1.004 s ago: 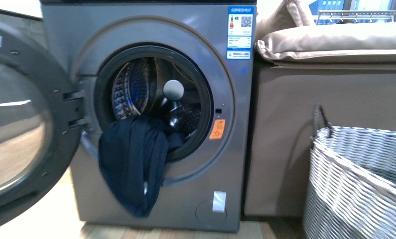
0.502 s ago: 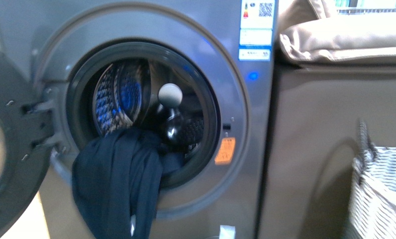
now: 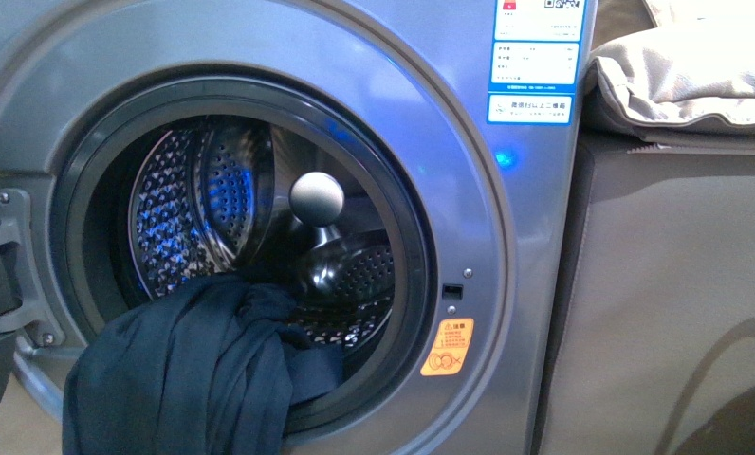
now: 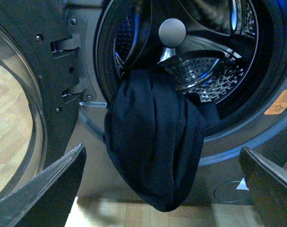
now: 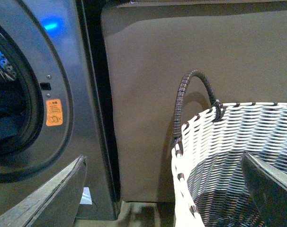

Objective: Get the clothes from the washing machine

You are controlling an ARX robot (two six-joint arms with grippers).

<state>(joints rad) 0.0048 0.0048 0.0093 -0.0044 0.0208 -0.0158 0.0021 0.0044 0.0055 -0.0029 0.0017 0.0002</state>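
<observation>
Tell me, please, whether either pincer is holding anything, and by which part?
Nothing is held: left pincer and right pincer are open; the limp dark navy garment hangs untouched from the grey washing machine.

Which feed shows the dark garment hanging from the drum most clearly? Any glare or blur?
Left wrist view: limp dark navy fabric garment is sharpest, folds nearly black. Front view: slightly soft, blue glow on the perforated steel drum, garment cropped below. Right wrist view: garment not shown clearly.
</observation>
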